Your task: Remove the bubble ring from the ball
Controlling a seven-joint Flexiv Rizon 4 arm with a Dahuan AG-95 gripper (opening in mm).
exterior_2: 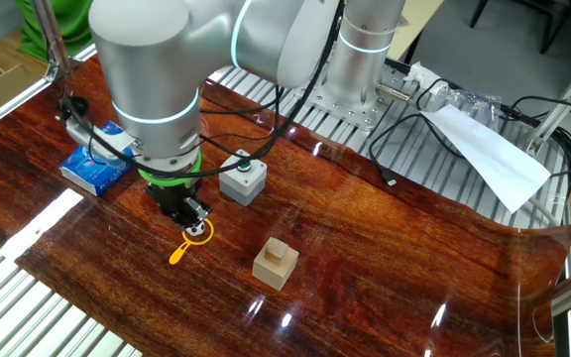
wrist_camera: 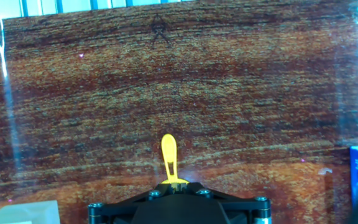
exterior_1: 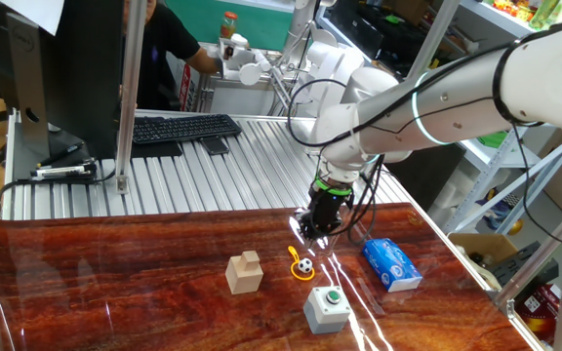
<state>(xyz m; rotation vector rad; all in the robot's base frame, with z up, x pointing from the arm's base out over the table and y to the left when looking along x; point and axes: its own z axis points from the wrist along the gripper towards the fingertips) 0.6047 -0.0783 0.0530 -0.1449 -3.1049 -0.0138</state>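
The orange-yellow bubble ring (exterior_1: pixel 301 272) lies flat on the wooden table around the small black-and-white ball (exterior_1: pixel 304 265), its handle pointing away from the grey box. In the other fixed view the ring (exterior_2: pixel 199 234) sits just under my fingertips, with its handle toward the table edge. My gripper (exterior_1: pixel 314 230) hovers a little above the ring and ball, also shown in the other fixed view (exterior_2: pixel 190 212). In the hand view only the ring's handle (wrist_camera: pixel 168 158) sticks out past my gripper (wrist_camera: pixel 174 185). The loop and ball are hidden beneath it. The jaws meet in the middle and hold nothing.
A wooden block (exterior_1: pixel 245 273) stands left of the ball. A grey box with a green button (exterior_1: pixel 327 308) stands in front of it and a blue packet (exterior_1: pixel 391 264) to its right. A keyboard (exterior_1: pixel 183 128) lies on the metal surface behind.
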